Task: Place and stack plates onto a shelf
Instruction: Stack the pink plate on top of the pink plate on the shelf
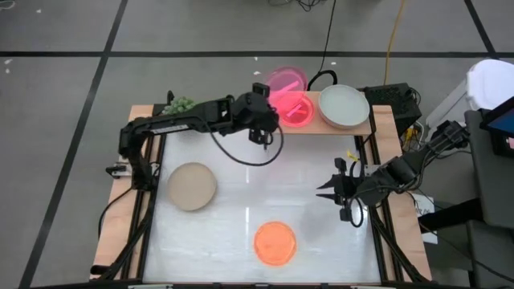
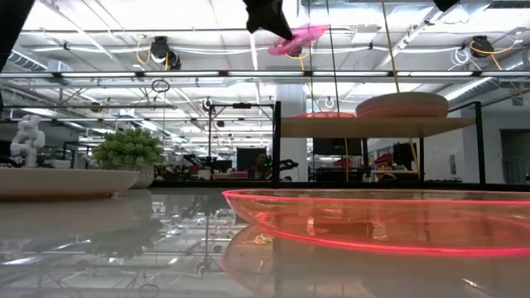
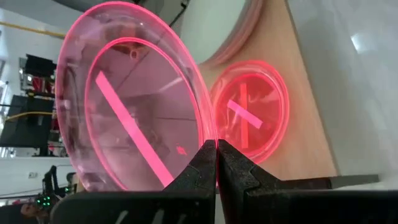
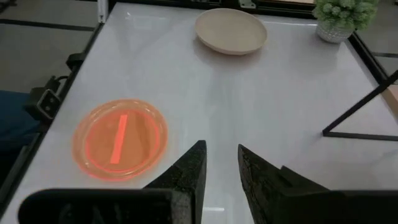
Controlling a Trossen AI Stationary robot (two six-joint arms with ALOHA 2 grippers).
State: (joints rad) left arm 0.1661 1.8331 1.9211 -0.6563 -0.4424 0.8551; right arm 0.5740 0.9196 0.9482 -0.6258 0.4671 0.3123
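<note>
The left gripper [image 1: 269, 108] is above the shelf [image 1: 365, 127], at the shelf's plant-side end. Its fingers [image 3: 199, 168] are closed on the rim of a small magenta plate [image 3: 134, 99]. In the left wrist view the held plate stands nearly on edge; in the low view it hangs tilted, well above the shelf board. In the high view most of the plate extends beyond the shelf's far edge.

Shelf contents:
- A second magenta plate [image 1: 295, 110] lies flat on the board, below and to the right of the left gripper.
- A pale grey-green plate [image 1: 344, 105] lies beside the second magenta plate, toward the shelf's other end. In the low view it tops a low stack [image 2: 402, 105]; a pinkish rim shows beneath it. The number of plates in the stack cannot be determined.

Items on the white surface [image 1: 241, 201], placed relative to the shelf:
- A beige plate [image 1: 191, 185] lies flat, well apart from the shelf, on the left arm's side.
- An orange plate [image 1: 275, 242] lies flat near the surface's front edge, farthest from the shelf.
- A small green plant [image 1: 180, 104] in a pale pot stands at the corner well beyond the shelf's left end.

The right gripper [image 1: 336, 189] hovers over the surface in front of the shelf's right end, holding nothing. Its fingers [image 4: 193, 165] are slightly apart.

No readable writing or labels are visible on any item.
</note>
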